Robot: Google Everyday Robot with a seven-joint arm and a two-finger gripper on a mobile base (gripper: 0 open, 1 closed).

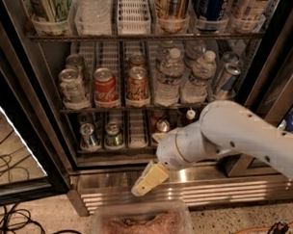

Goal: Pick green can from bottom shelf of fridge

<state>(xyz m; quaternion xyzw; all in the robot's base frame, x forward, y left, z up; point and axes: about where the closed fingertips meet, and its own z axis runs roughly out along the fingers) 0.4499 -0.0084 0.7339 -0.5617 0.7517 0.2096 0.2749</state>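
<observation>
The green can (113,135) stands upright on the bottom shelf (117,151) of the fridge (41,105), in the second lane from the left. A blue-and-silver can (89,136) is just left of it and a red-copper can (162,126) is further right. My gripper (149,179), tan at the tip, hangs in front of the steel louvred base (216,191). It is below and to the right of the green can and outside the fridge. My white arm (232,134) hides the right part of the bottom shelf.
The middle shelf holds a red cola can (105,87), other cans and water bottles (169,77). A clear plastic bin (140,221) sits on the floor under the gripper. Cables (10,220) lie at the lower left beside the open glass door (15,148).
</observation>
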